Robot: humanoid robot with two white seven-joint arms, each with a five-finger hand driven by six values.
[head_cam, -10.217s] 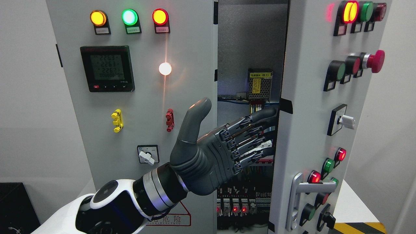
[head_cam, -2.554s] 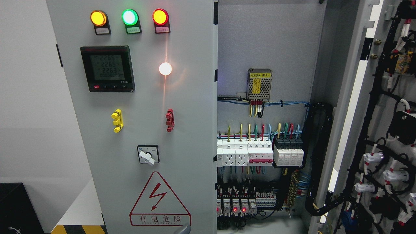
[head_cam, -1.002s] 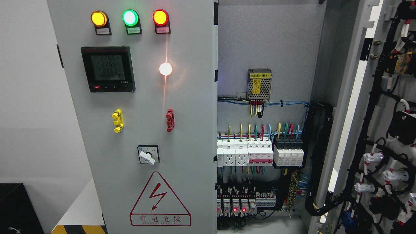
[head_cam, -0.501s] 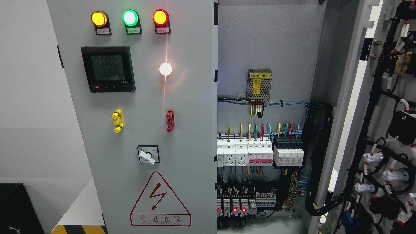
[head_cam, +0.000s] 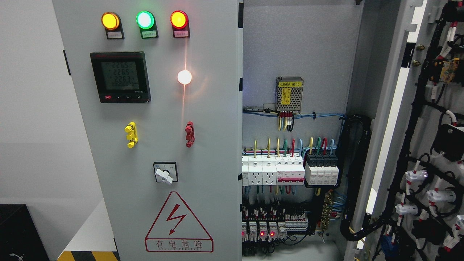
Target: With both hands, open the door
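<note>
Standing wide open, door (head_cam: 427, 145) exposes cabinet (head_cam: 301, 47) holding breakers (head_cam: 290, 172), wiring; robot hand state unknowable, none visible.

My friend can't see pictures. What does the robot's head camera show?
A grey electrical cabinet stands with its right door swung wide open, showing coloured wires and white breakers inside. The closed left door has three lit lamps, a meter and a lightning warning sign.

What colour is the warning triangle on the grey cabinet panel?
Red outline and red lightning bolt, head view.
</note>
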